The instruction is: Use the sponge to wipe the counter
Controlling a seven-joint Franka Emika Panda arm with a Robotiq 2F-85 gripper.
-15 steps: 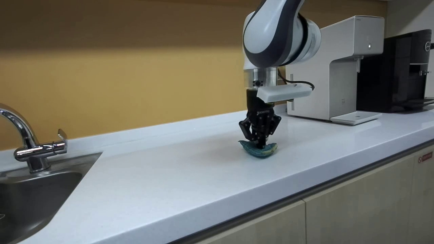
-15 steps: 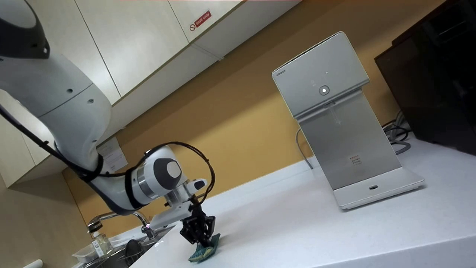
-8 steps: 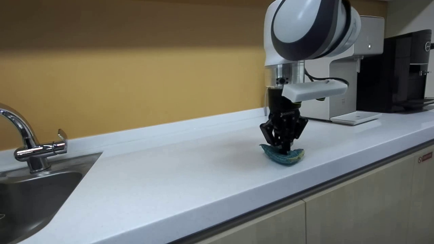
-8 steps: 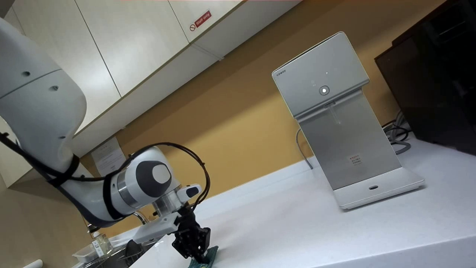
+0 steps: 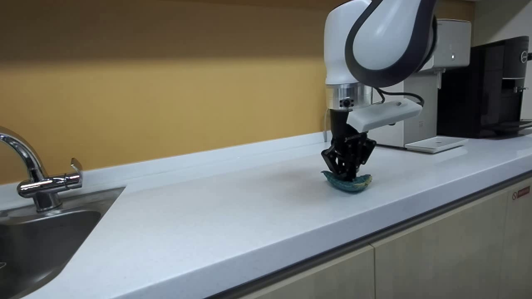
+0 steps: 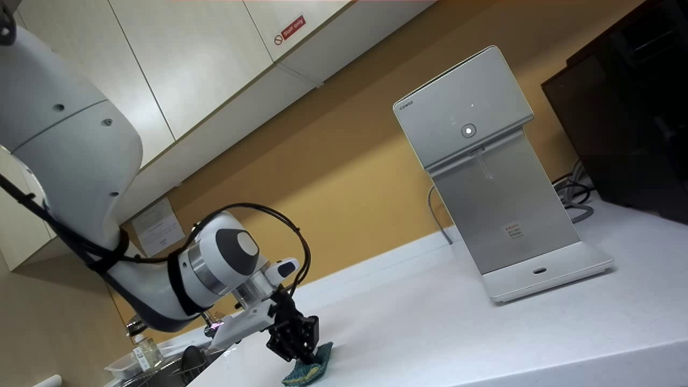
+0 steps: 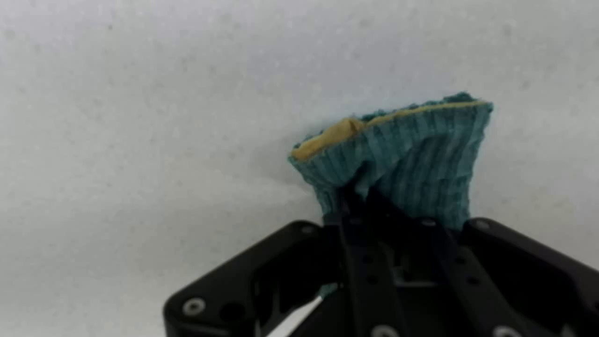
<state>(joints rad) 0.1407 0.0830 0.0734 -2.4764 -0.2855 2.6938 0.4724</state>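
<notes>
The teal-blue sponge [image 5: 348, 185] is pinched at its middle, and its edges curl up around the fingertips. Its underside appears to touch the white counter [image 5: 199, 232]. My gripper [image 5: 351, 176] points down and is shut on the sponge. In an exterior view the gripper [image 6: 308, 358] and sponge [image 6: 323, 359] are near the bottom edge, over the counter [image 6: 408, 344]. In the wrist view the gripper [image 7: 362, 196] comes from below; the sponge [image 7: 435, 159] shows ribbed fabric and a yellow edge. The fingers hide the sponge's near part. Pale counter surface [image 7: 140, 140] surrounds it.
A steel sink [image 5: 50, 241] with a chrome faucet [image 5: 45, 187] lies at the left. A white dispenser [image 6: 500, 188] and a black machine [image 5: 482, 89] stand at the right. A low back lip [image 5: 187, 160] runs along the wall. The counter's front edge [image 5: 332, 232] is nearby.
My gripper and the held sponge moved right and toward the front edge in an exterior view, then slightly back toward the wall. The gripper now tilts a little. The grip stays shut.
</notes>
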